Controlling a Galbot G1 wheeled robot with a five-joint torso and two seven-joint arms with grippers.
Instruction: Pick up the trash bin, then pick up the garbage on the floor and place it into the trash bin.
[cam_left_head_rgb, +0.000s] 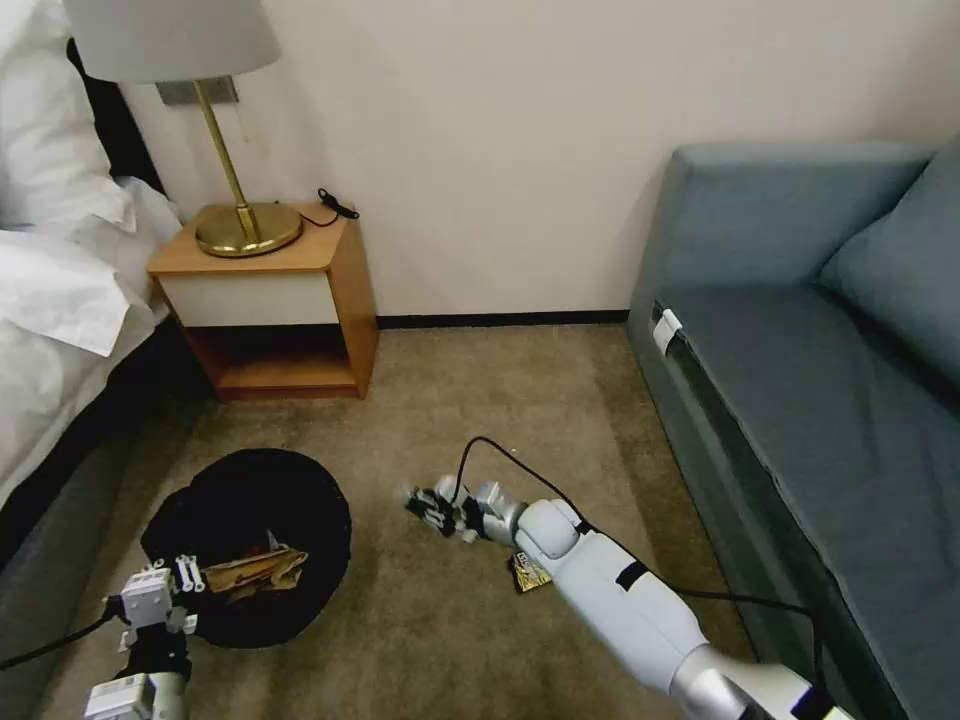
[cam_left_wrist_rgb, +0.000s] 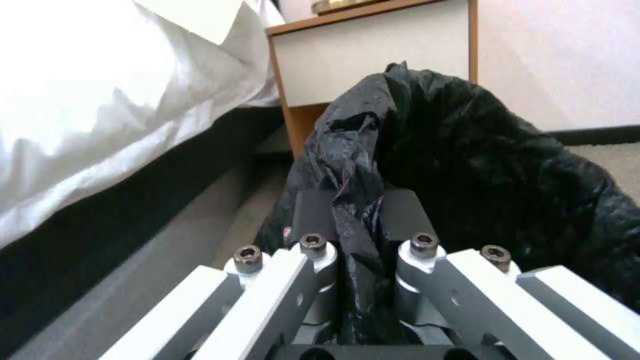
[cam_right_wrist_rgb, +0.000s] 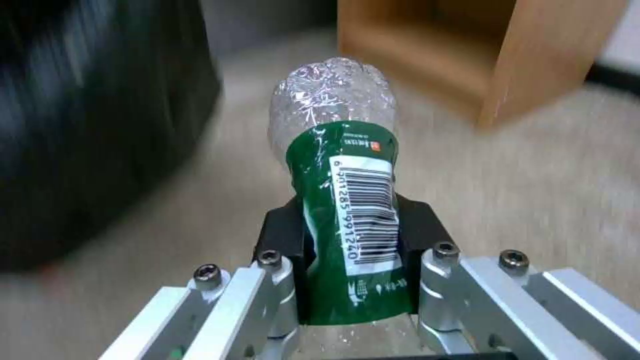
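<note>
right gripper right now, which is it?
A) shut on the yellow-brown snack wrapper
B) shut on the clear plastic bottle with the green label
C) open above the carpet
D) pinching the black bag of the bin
B: in the right wrist view the right gripper has its black pads clamped on either side of the clear plastic bottle with the green barcode label, above the beige carpet.

Soft even indoor light, faint shadows, right wrist view's background motion-blurred, white bedding (cam_left_wrist_rgb: 100, 75) overexposed

Head camera looking down from high, wrist cameras low and close, all sharing the nightstand (cam_left_head_rgb: 268, 300) (cam_left_wrist_rgb: 373, 55) (cam_right_wrist_rgb: 467, 55)
</note>
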